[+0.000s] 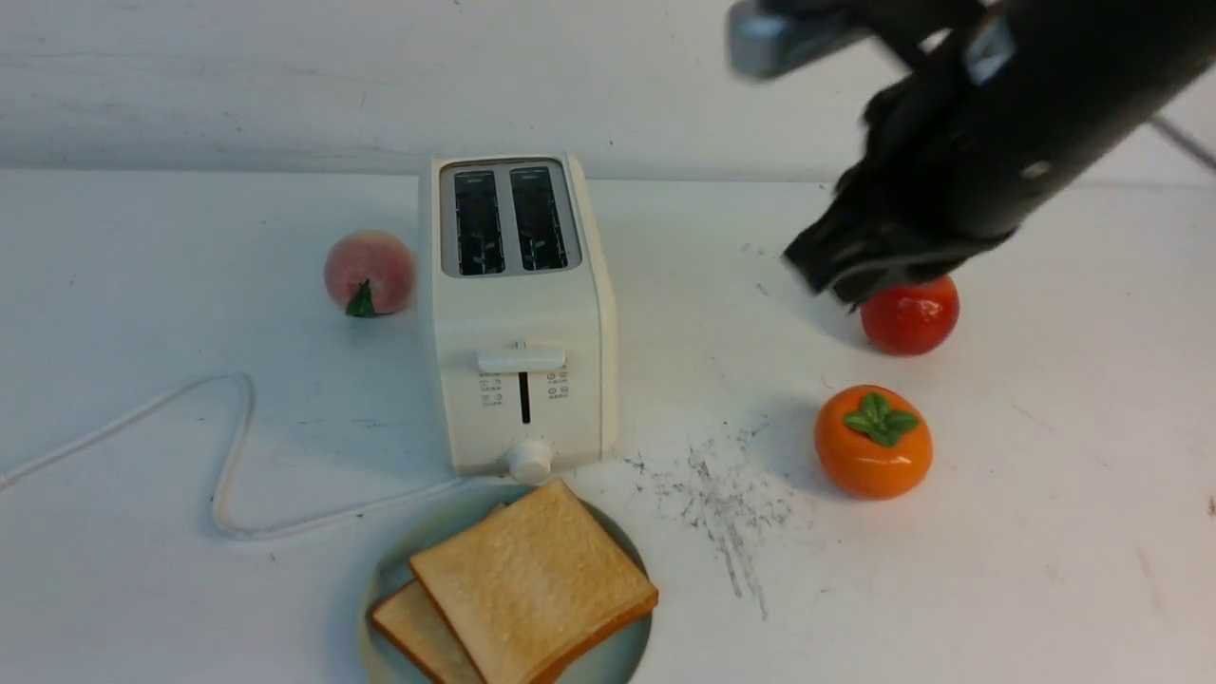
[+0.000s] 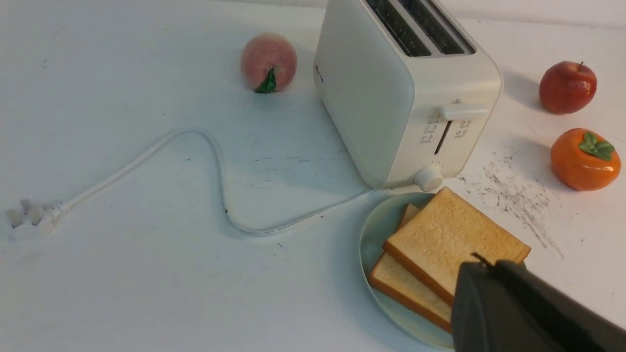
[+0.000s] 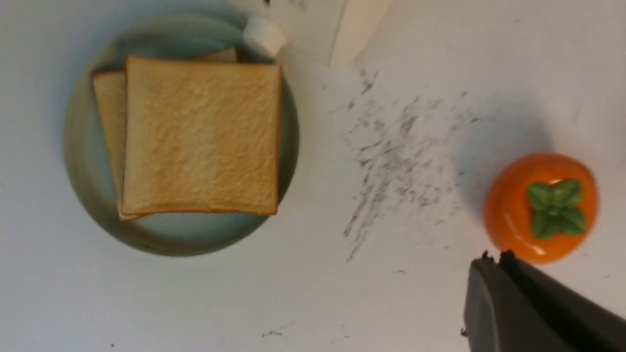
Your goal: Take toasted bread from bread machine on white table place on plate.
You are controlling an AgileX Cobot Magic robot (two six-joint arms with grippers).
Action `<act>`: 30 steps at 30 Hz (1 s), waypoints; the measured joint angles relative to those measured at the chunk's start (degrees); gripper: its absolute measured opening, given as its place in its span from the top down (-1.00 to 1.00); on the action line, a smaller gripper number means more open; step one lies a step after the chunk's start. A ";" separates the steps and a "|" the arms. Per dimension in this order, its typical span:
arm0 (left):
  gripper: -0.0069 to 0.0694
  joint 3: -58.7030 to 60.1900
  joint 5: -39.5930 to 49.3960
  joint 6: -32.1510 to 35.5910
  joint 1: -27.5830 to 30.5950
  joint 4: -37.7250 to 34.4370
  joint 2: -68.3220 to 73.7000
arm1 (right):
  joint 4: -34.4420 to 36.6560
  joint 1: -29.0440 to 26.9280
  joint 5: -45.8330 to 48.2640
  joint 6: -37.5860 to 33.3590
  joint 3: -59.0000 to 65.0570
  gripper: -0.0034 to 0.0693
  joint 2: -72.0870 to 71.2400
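Two slices of toasted bread lie stacked on the plate: the top slice overlaps the lower slice. The plate sits on the white table, just in front of the bread machine, whose two slots look empty. My right gripper is raised at the right, over the red apple, shut and empty; its wrist view shows the closed tips and the toast on the plate. My left gripper is shut and empty, out of the front view.
A peach lies left of the toaster. A red apple and an orange persimmon lie to the right. The white cord loops across the left. Dark scratch marks are right of the plate.
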 joint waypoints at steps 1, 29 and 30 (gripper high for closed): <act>0.86 0.00 -0.79 0.00 0.00 -0.01 0.00 | -0.98 0.00 -0.78 1.68 0.83 0.95 -4.84; 0.86 0.81 -18.16 0.29 0.00 -3.90 14.00 | -51.30 0.00 -48.35 57.37 72.19 0.90 -83.13; 0.86 0.90 -18.16 0.39 0.00 -3.97 13.94 | -51.72 0.00 -48.44 57.72 72.19 0.90 -83.13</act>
